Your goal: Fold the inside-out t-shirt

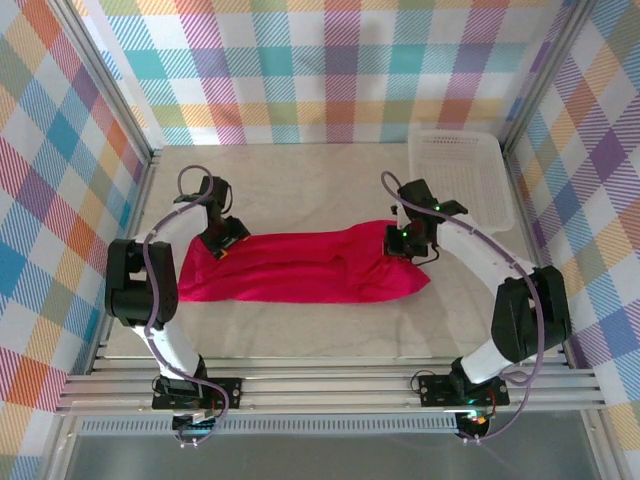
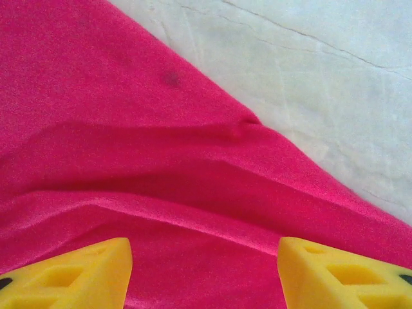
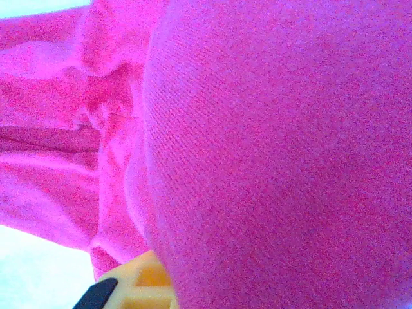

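The inside-out t-shirt, bright red, lies as a long flattened band across the middle of the table. My left gripper sits low over the shirt's far left corner. In the left wrist view it is open, its yellow fingertips wide apart with wrinkled red cloth lying under the gap. My right gripper is at the shirt's far right end, shut on the cloth. In the right wrist view, bunched fabric drapes over the jaws and one yellow finger peeks out beneath it.
A white plastic basket stands at the back right of the pale table. Checked cloth walls and metal frame posts close in the back and both sides. Bare tabletop lies behind and in front of the shirt.
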`<state>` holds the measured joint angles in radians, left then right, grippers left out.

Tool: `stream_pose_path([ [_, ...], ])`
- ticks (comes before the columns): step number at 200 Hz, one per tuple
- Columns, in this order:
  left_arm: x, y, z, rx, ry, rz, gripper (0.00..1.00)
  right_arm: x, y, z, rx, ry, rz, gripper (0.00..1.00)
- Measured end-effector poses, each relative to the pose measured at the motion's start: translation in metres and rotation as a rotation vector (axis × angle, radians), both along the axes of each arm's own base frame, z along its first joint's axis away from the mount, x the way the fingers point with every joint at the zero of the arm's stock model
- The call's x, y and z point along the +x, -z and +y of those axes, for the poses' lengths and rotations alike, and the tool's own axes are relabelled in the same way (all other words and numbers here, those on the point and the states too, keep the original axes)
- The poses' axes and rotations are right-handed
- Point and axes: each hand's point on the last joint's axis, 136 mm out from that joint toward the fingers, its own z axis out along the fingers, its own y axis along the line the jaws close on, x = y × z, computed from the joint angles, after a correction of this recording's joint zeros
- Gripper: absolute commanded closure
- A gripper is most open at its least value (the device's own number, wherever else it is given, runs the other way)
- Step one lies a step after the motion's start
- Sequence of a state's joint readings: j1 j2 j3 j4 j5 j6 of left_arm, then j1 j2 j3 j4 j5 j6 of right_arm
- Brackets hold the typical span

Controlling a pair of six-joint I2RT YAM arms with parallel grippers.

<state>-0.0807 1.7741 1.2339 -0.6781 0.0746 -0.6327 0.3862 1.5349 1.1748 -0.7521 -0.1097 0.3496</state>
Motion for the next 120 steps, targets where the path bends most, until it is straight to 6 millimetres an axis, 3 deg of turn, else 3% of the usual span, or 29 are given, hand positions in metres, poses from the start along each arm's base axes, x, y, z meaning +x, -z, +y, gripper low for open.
stream_pose_path([
  [21,0.001,-0.002,0.01,-0.027,-0.033,-0.003,0.41,0.001,-0.018,0.014,0.021,-0.032,-0.022,1.0],
  [42,0.003,-0.012,0.029,-0.067,-0.09,-0.028,0.41,0.002,-0.047,0.042,0.058,-0.091,-0.07,1.0],
  [83,-0.004,-0.044,0.078,-0.121,-0.233,-0.114,0.41,0.006,-0.109,0.132,0.17,-0.229,-0.176,1.0],
  [120,-0.014,-0.051,0.11,-0.163,-0.33,-0.14,0.41,0.009,-0.119,0.211,0.245,-0.328,-0.18,1.0],
])
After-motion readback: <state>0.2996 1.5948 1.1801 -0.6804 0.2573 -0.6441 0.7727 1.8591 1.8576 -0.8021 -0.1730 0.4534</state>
